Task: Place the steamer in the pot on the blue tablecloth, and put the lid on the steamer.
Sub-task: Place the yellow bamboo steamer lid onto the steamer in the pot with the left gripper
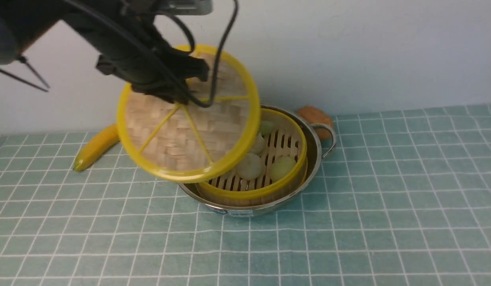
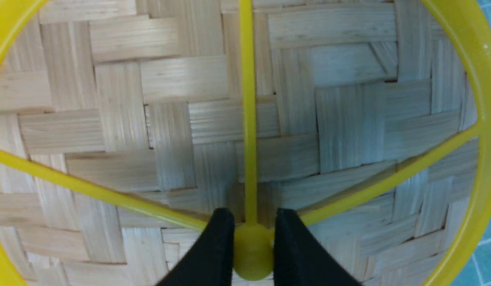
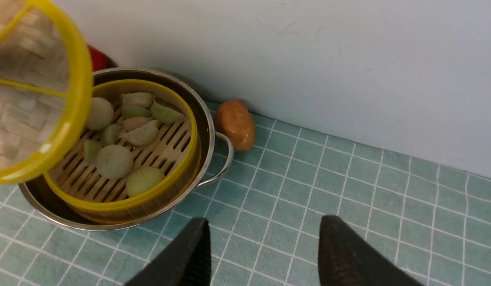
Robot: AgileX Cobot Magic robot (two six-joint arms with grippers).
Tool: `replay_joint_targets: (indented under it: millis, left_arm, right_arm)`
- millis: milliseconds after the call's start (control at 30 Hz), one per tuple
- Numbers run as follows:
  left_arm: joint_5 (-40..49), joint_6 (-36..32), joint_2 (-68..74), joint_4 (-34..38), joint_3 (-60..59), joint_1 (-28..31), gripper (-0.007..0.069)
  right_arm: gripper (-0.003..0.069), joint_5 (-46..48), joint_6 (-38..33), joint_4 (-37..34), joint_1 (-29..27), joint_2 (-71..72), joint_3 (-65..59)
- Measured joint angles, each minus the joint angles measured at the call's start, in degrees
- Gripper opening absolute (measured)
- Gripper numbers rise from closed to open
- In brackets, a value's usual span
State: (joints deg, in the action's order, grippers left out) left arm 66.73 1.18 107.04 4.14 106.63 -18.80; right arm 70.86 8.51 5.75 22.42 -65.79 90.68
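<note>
**Lid up over the steamer, pinched by the knob**

Got the lid (image 1: 189, 131) pinched at its centre knob (image 2: 251, 254) with the left gripper (image 2: 252, 224): black fingers (image 2: 213, 254) pressed onto both sides of the knob. Holding it tilted, woven face toward the front camera, low edge down by the left rim of the pot (image 1: 245, 209). Can't tell from any view whether that edge touches pot or steamer (image 1: 255, 193). Covers only the left part of the steamer in the front view; leaves the right of the slatted floor in sight, with a white bun (image 1: 249, 166) and a green bun (image 1: 282, 167) on it.

Seeing the steamer seated inside the pot, on the blue tablecloth (image 1: 388, 198), with a thin gap to the steel rim along the visible side. Tight at the back: wall (image 1: 348, 51) just behind the pot, brown potato-like toy (image 1: 315, 115) just beside the right loop handle (image 1: 328, 141), something red (image 3: 97, 57) behind the pot, mostly hidden by the lid. Left side: banana (image 1: 96, 147), far end tucked behind the lid's rim. Wide run of cloth to the right of the pot and in front of it.

Have the right gripper (image 3: 265, 222) partly open, only cloth showing between its fingers, over the cloth on the pot's right-handle side, apart from the rim.
</note>
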Motion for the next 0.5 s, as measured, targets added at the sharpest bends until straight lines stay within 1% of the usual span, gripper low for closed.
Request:
replay_joint_targets:
  millis: [133, 300, 500]
  left_arm:
    - [2.2, 0.0, 7.5, 0.1, 7.2, -2.6, 0.0116]
    - [3.4, 0.0, 14.9, -0.1, 14.3, -3.0, 0.0116]
    - [3.5, -0.1, 18.7, -0.2, 17.1, -3.0, 0.0116]
  right_arm:
    - [0.0379, 0.0, 0.0, -0.9, 0.0, 0.0, 0.0]
    - [0.0379, 0.0, 0.0, -1.7, 0.0, 0.0, 0.0]
    - [0.0379, 0.0, 0.0, -2.6, 0.0, 0.0, 0.0]
